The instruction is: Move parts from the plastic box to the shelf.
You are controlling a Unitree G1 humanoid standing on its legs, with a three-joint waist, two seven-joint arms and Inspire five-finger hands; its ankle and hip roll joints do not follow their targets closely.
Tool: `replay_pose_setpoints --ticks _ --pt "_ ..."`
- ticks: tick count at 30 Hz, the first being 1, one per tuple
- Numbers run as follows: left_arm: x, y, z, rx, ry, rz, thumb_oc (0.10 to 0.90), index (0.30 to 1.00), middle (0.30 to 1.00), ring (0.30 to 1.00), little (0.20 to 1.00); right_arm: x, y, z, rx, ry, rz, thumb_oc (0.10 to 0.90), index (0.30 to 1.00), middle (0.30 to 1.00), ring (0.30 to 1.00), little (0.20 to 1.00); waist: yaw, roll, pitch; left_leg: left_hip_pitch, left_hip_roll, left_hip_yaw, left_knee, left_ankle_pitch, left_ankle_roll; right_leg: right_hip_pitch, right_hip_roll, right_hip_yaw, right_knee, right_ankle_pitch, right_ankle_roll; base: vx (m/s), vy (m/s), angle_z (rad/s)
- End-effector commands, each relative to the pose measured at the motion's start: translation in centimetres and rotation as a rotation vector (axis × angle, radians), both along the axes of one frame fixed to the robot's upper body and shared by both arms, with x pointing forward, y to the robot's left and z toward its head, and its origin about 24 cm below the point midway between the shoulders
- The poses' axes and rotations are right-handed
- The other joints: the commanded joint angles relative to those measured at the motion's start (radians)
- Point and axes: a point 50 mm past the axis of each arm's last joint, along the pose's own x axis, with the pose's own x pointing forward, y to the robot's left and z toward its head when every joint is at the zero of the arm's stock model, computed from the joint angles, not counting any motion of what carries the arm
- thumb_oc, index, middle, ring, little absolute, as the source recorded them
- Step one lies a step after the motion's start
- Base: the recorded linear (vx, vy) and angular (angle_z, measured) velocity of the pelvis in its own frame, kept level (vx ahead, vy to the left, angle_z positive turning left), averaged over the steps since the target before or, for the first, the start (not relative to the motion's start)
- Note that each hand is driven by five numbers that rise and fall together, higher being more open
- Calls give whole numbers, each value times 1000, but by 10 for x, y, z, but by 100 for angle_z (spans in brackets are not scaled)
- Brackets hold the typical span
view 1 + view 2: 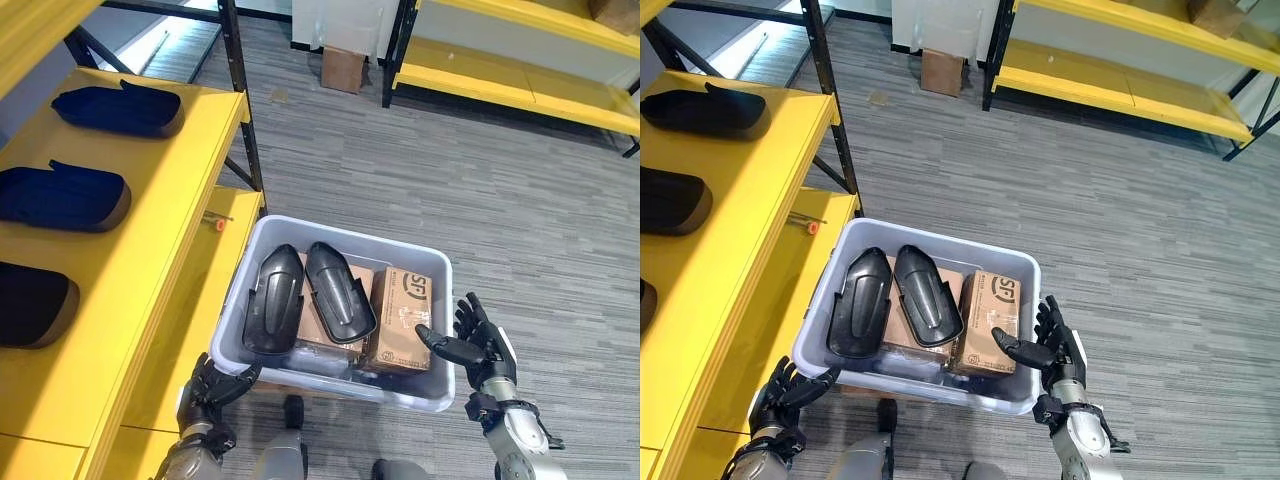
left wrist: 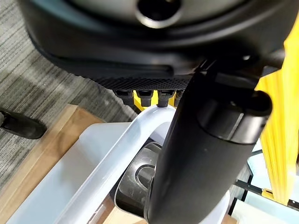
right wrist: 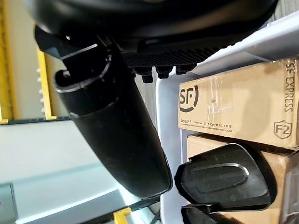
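Left hand (image 1: 212,385) sat open at the plastic box's (image 1: 262,235) near-left corner; right hand (image 1: 478,342) open by its right wall, thumb over rim. Two black parts (image 1: 305,295) lay on cardboard boxes (image 1: 402,318) inside. Yellow shelf (image 1: 150,200) stood left.

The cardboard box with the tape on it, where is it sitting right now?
The taped cardboard box lies inside the grey plastic box on its right side, beside two black parts, close to the right hand.
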Motion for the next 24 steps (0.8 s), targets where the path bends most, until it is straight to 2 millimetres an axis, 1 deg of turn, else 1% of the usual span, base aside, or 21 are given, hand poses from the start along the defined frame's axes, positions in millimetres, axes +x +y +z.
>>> replay_pose_setpoints --ticks 1,2,3,4,5,6,7,8,9,10,11,12,13,17,18,19,22,24 --pt "26 7 39 40 -217 -36 900 1000 1000 1000 1000 21 -8 59 -80 -295 -8 900 1000 1000 1000 1000 15 13 12 108 56 4 -13 -97 -31 102 -64 -212 -271 -6 4 75 -108 -62" --pt "27 9 40 40 -223 -32 900 1000 1000 1000 1000 24 -9 61 -88 -304 -13 900 1000 1000 1000 1000 26 11 27 105 66 13 -4 -91 -35 116 -87 -245 -315 31 0 37 -87 -78" --pt "27 9 40 40 -223 -32 900 1000 1000 1000 1000 24 -9 61 -88 -304 -13 900 1000 1000 1000 1000 26 11 28 106 66 13 -4 -91 -35 117 -87 -245 -315 32 0 -11 -155 -77" --pt "25 11 40 41 -222 -13 900 1000 1000 1000 1000 28 -10 67 -95 -327 -23 900 1000 1000 1000 1000 48 -5 39 103 81 35 6 -101 -55 134 -128 -290 -440 96 22 40 -151 -52" --pt "23 13 38 42 -215 -1 900 1000 1000 1000 1000 27 -9 67 -96 -325 -16 900 1000 1000 1000 1000 52 -22 37 104 67 38 6 -97 -58 163 -119 -292 -461 96 33 60 -200 -26" --pt "23 13 38 40 -217 -5 900 1000 1000 1000 1000 27 -10 68 -97 -326 -17 900 1000 1000 1000 1000 52 -35 30 100 59 40 1 -94 -64 170 -112 -283 -495 102 39 65 -137 -6" --pt "22 12 38 36 -215 -1 900 1000 1000 1000 1000 25 -11 68 -101 -326 -20 900 1000 1000 1000 1000 48 -44 22 95 58 39 -7 -86 -71 170 -104 -281 -508 117 47 57 -146 2" --pt "21 11 37 29 -216 5 900 1000 1000 1000 1000 25 -13 69 -100 -333 -26 900 1000 1000 1000 1000 46 -47 15 88 61 38 -10 -79 -78 173 -103 -302 -519 130 52 117 -171 26" --pt "18 11 36 21 -212 17 900 1000 1000 1000 1000 24 -13 71 -83 -339 -27 900 1000 1000 1000 1000 48 -45 6 95 73 35 -18 -88 -88 184 -99 -314 -521 119 63 64 -143 35" --pt "16 10 34 14 -203 17 900 1000 1000 1000 1000 23 -13 71 -80 -337 -25 900 1000 1000 1000 1000 46 -46 5 87 73 36 -18 -72 -86 181 -101 -320 -519 124 54 51 -102 29" --pt "16 10 34 14 -203 17 900 1000 1000 1000 1000 23 -13 71 -80 -337 -25 900 1000 1000 1000 1000 46 -46 5 87 73 36 -18 -72 -86 180 -101 -320 -519 124 54 1 -124 21" --pt "15 10 33 13 -196 18 900 1000 1000 1000 1000 24 -15 74 -105 -344 -18 900 1000 1000 1000 1000 45 -43 2 84 89 35 -27 -63 -97 178 -92 -323 -514 103 50 42 -144 10" --pt "13 10 31 7 -192 23 900 1000 1000 1000 1000 24 -15 74 -96 -346 -17 900 1000 1000 1000 1000 44 -40 3 82 95 33 -31 -56 -103 176 -87 -326 -513 93 46 54 -182 3" --pt "11 7 29 -15 -185 26 900 1000 1000 1000 1000 26 -15 79 -118 -357 0 900 1000 1000 1000 1000 45 -27 2 86 129 33 -59 -34 -121 171 -64 -331 -516 46 30 45 -117 -4" --pt "11 6 29 -20 -186 24 900 1000 1000 1000 1000 28 -15 83 -127 -373 9 900 1000 1000 1000 1000 47 -23 5 87 136 33 -64 -29 -125 170 -57 -329 -517 35 26 48 -105 -6" --pt "10 5 29 -26 -188 22 900 1000 1000 1000 1000 28 -15 84 -133 -377 13 900 1000 1000 1000 1000 47 -20 6 88 139 32 -67 -27 -127 169 -53 -327 -518 32 24 41 -95 -10" --pt "10 4 29 -32 -192 13 900 1000 1000 1000 1000 33 -19 96 -255 -406 35 900 1000 1000 1000 1000 52 -12 12 89 154 32 -76 -19 -133 166 -39 -326 -515 6 15 36 -81 -12" --pt "11 3 31 -29 -202 -4 900 1000 1000 1000 1000 41 -23 109 -391 -428 51 900 1000 1000 1000 1000 55 -7 17 87 160 29 -76 -15 -136 159 -33 -323 -508 -2 11 25 -72 -4"
